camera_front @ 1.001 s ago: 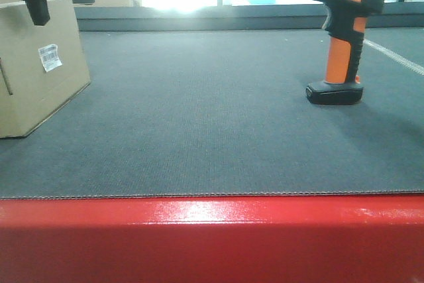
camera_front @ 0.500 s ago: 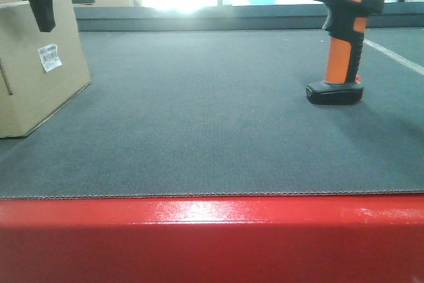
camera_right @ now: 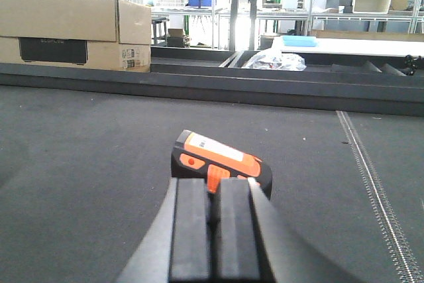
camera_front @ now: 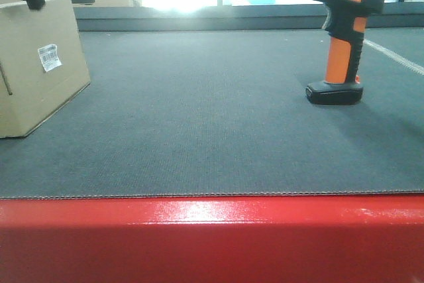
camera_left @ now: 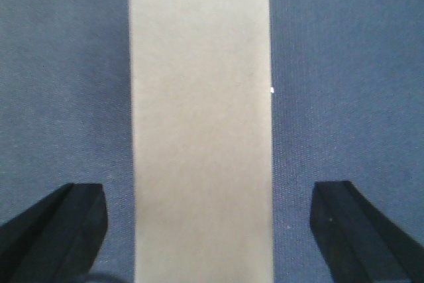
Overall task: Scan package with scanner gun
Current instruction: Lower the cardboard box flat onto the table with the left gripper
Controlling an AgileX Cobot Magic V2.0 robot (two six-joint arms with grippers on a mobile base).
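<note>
The left hand [camera_left: 212, 230] hangs spread over the package [camera_left: 202, 124], which sits on the dark woven desk [camera_front: 212, 117] left of the upright scanner gun [camera_front: 341, 34], the right hand [camera_right: 212, 230] pressed together just short of it, stacked boxes [camera_right: 73, 31] and shelving [camera_right: 318, 4] beyond.

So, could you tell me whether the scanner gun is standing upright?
Upright: the scanner gun stands on its flat black base, orange handle vertical.
</note>
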